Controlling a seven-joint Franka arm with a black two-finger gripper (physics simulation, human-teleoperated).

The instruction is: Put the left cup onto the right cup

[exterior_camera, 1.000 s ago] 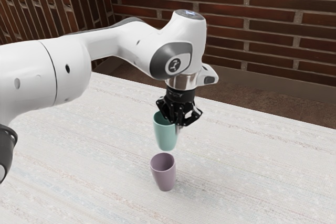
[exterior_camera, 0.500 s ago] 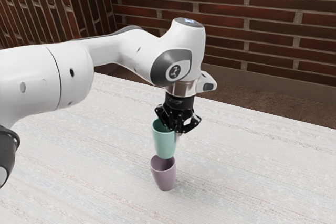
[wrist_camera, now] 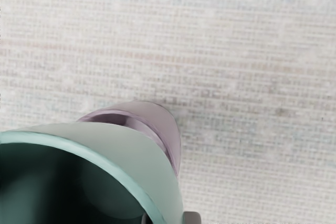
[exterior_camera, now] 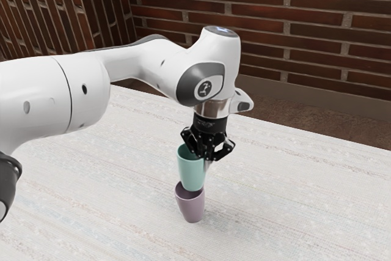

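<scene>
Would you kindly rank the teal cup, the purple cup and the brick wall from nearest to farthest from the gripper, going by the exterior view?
1. The teal cup: its rim is held by the gripper.
2. The purple cup: just below, under the teal cup.
3. The brick wall: far behind the table.

The green cup (exterior_camera: pixel 190 169) stands upright, its bottom sitting inside the open top of the purple cup (exterior_camera: pixel 190 208). The purple cup stands upright on the table (exterior_camera: pixel 305 206), its rim showing around the green one
</scene>
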